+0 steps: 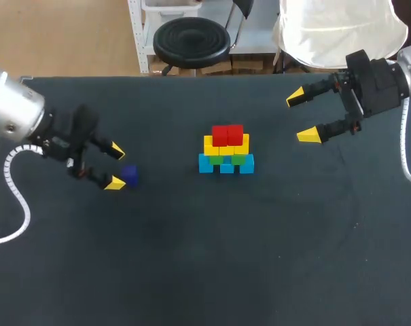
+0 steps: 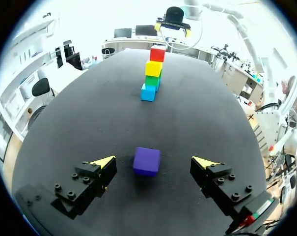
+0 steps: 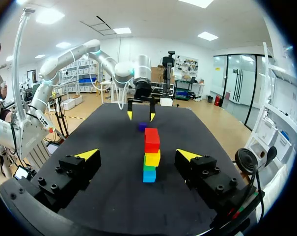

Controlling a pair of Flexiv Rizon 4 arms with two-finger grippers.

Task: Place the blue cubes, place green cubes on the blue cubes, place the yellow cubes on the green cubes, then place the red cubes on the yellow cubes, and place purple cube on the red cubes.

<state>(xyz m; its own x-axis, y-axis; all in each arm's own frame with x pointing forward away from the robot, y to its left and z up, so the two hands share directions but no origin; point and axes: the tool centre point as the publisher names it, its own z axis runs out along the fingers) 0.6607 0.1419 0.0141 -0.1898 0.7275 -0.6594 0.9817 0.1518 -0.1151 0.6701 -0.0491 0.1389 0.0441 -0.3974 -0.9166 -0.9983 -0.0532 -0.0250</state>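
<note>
The left hand (image 2: 154, 162) is hovering wide open and holding nothing. Its fingers are flanking the purple cube (image 2: 147, 161), which is lying on the table (image 2: 89, 123) and touching neither tip. This appears to be the final step, picking up that cube. The next move is probably calling for lowering, closing on it and carrying it to the stack ahead, where red cubes (image 2: 157, 53) are topping yellow cubes (image 2: 153, 68), green cubes (image 2: 152, 80) and blue cubes (image 2: 148, 92). Farther off, the right hand (image 1: 301, 117) is hanging wide open, also holding nothing.
</note>
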